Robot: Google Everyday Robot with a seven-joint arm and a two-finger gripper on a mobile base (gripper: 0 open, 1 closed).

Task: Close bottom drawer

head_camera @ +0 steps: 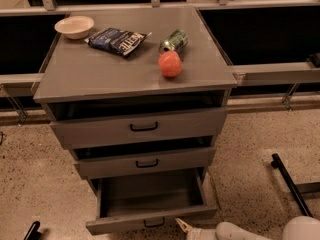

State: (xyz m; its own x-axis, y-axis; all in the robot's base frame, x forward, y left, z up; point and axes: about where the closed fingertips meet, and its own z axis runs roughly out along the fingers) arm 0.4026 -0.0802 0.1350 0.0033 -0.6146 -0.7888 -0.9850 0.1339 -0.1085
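1. Gripper [183,226] sits at the lower edge of the view, just beside the right part of the front of the bottom drawer [150,196]; whether it is spread or closed I cannot tell.
2. That drawer stands pulled well out of the cabinet, below the middle drawer [145,162], with its black handle [154,223] left of the gripper.
3. Its front runs left to right, and its slide path leads away from the gripper, into the cabinet.
4. Contact looks likely, though the gripper may be just short of the front; a straight inward push should close it.
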